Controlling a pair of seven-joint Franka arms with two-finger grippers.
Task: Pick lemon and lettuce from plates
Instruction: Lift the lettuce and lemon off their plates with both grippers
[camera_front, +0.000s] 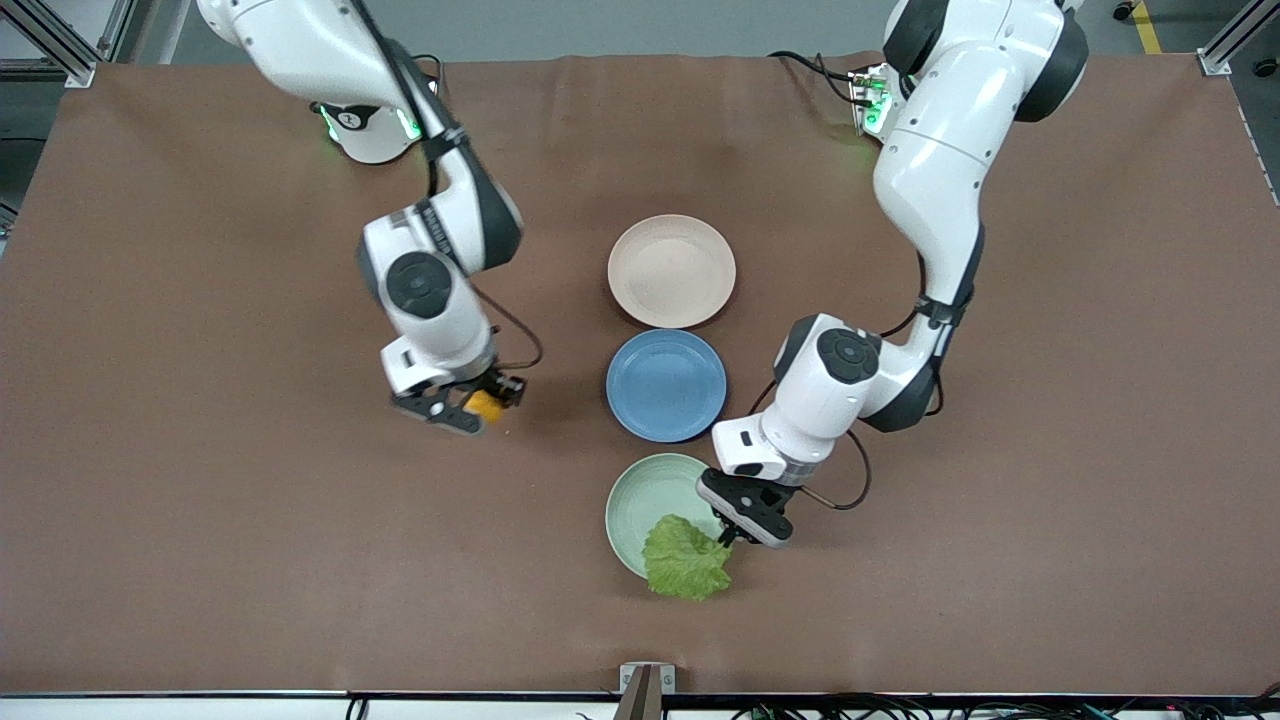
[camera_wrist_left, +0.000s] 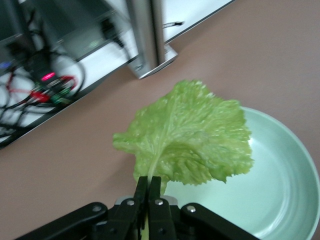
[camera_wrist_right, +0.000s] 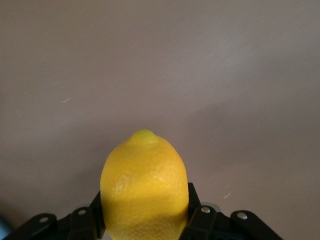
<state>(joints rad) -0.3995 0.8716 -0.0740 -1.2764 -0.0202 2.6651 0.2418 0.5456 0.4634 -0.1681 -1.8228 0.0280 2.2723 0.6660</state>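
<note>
Overhead, both arms bent downward: left gripper (camera_front: 727, 537) pinching lettuce (camera_front: 686, 558), right gripper (camera_front: 470, 405) pinching lemon (camera_front: 485, 404).

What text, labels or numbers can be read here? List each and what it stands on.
None can be read.
Base of the right arm: a small dark mark, too small to read.
Lemon, lettuce, beige-pink plate, blue plate, mint green plate: no lettering.

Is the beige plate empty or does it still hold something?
Empty. The beige plate shows only its bare inside; the lemon is held in the right end effector over the table.
</note>
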